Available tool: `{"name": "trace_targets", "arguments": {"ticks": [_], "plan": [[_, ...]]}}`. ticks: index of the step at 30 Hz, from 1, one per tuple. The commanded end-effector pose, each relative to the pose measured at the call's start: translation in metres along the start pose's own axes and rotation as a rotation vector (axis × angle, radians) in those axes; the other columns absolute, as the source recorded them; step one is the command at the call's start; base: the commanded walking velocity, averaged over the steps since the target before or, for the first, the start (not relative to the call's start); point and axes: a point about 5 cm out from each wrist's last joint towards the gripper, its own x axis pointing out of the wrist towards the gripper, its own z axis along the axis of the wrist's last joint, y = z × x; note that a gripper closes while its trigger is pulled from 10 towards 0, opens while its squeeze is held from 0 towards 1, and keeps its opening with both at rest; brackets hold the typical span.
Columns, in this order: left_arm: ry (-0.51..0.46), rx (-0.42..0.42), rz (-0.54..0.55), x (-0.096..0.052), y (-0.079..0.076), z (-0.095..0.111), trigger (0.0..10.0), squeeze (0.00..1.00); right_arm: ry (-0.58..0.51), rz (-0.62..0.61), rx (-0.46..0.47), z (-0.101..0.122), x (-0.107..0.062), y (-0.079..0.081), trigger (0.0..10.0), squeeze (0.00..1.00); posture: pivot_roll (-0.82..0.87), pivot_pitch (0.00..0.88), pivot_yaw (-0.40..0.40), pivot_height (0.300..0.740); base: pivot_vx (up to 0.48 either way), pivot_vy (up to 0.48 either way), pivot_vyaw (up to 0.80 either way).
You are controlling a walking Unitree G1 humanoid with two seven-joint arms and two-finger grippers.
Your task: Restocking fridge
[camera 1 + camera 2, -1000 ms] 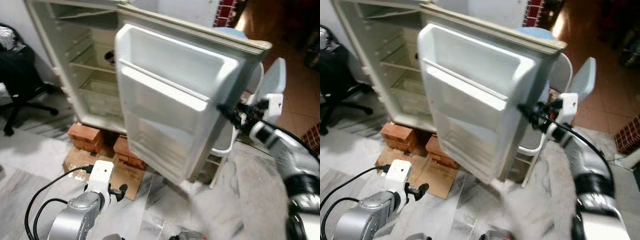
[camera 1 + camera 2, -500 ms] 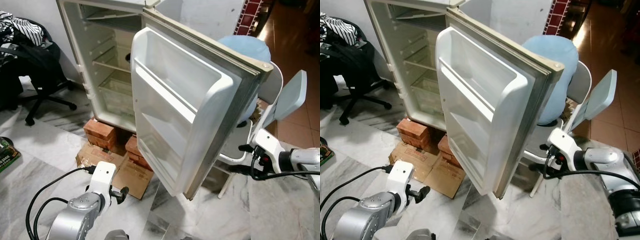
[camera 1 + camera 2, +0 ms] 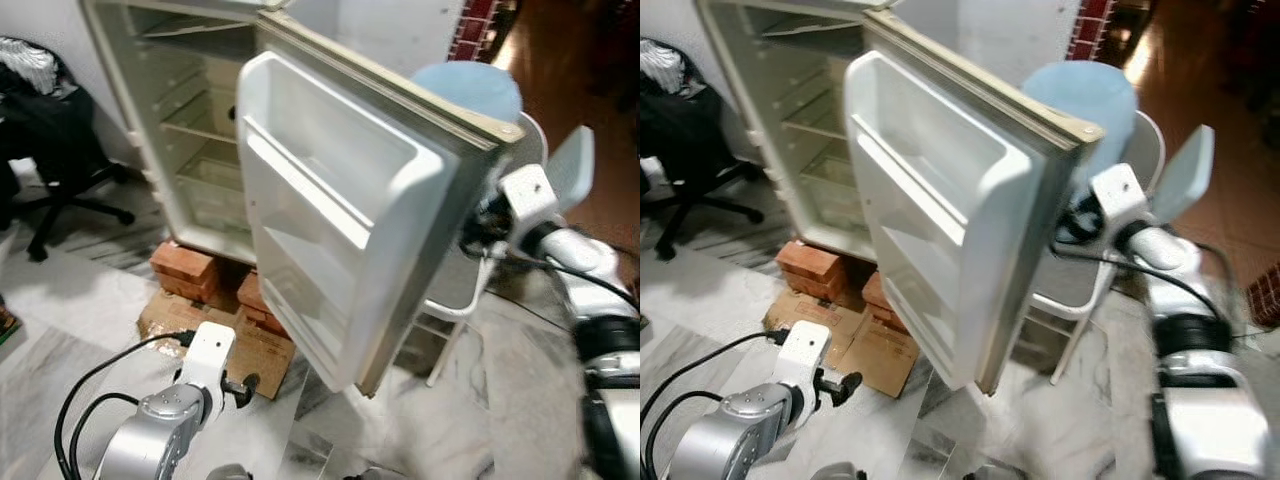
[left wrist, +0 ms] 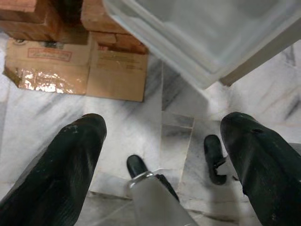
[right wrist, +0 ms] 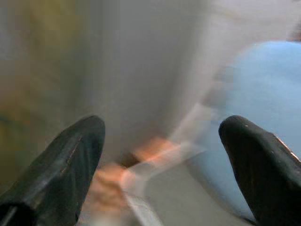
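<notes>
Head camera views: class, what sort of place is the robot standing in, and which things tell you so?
Probably a lived-in home room: an open fridge propped on bricks, a black office chair and a marble-tiled floor.

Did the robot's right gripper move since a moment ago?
Yes. The right gripper rose from low beside the white chair toward the fridge door edge.
</notes>
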Motion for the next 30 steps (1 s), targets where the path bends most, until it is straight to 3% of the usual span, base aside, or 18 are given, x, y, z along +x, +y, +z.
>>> {"name": "trace_targets", "arguments": {"ticks": [1, 4, 5, 8, 12, 15, 21, 27, 30], "plan": [[0.004, -0.011, 0.019, -0.001, 0.003, -0.001, 10.0, 0.0, -0.071, 0.226, 0.092, 0.016, -0.001, 0.018, 10.0, 0.0, 0.07, 0.014, -0.026, 0.74, 0.0, 0.0, 0.0], [0.014, -0.062, 0.016, -0.001, 0.003, -0.001, 10.0, 0.0, -0.049, 0.199, 0.06, 0.013, -0.002, 0.015, 10.0, 0.0, 0.07, 0.012, -0.024, 0.74, 0.0, 0.0, 0.0], [0.028, -0.141, -0.005, -0.001, 0.001, 0.0, 10.0, 0.0, -0.017, 0.111, 0.017, 0.007, -0.001, 0.006, 10.0, 0.0, 0.06, 0.012, -0.024, 0.74, 0.0, 0.0, 0.0], [0.054, -0.19, -0.064, -0.002, -0.006, 0.001, 10.0, 0.0, -0.037, 0.104, 0.088, 0.008, -0.001, 0.004, 10.0, 0.0, 0.07, 0.011, -0.023, 0.74, 0.0, 0.0, 0.0], [0.079, -0.154, -0.086, -0.002, -0.007, -0.003, 10.0, 0.0, -0.041, 0.102, 0.09, 0.008, 0.001, 0.011, 10.0, 0.0, 0.07, 0.007, -0.019, 0.74, 0.0, 0.0, 0.0], [0.089, -0.045, -0.126, -0.004, -0.011, -0.005, 10.0, 0.0, -0.043, 0.091, 0.077, 0.007, 0.007, 0.018, 10.0, 0.0, 0.07, 0.005, -0.019, 0.74, 0.0, 0.0, 0.0], [0.096, -0.018, -0.121, -0.005, -0.012, -0.004, 10.0, 0.0, -0.047, 0.052, 0.042, 0.006, 0.013, 0.02, 10.0, 0.0, 0.08, 0.005, -0.018, 0.74, 0.0, 0.0, 0.0], [0.082, 0.005, -0.117, -0.004, -0.011, -0.004, 10.0, 0.0, -0.09, -0.165, 0.046, 0.008, 0.011, 0.005, 10.0, 0.0, 0.07, 0.008, -0.017, 0.74, 0.0, 0.0, 0.0], [0.008, -0.025, -0.05, -0.002, -0.005, 0.002, 10.0, 0.0, -0.132, -0.303, 0.056, 0.006, 0.007, 0.001, 10.0, 0.0, 0.07, 0.011, -0.017, 0.74, 0.0, 0.0, 0.0]]}}
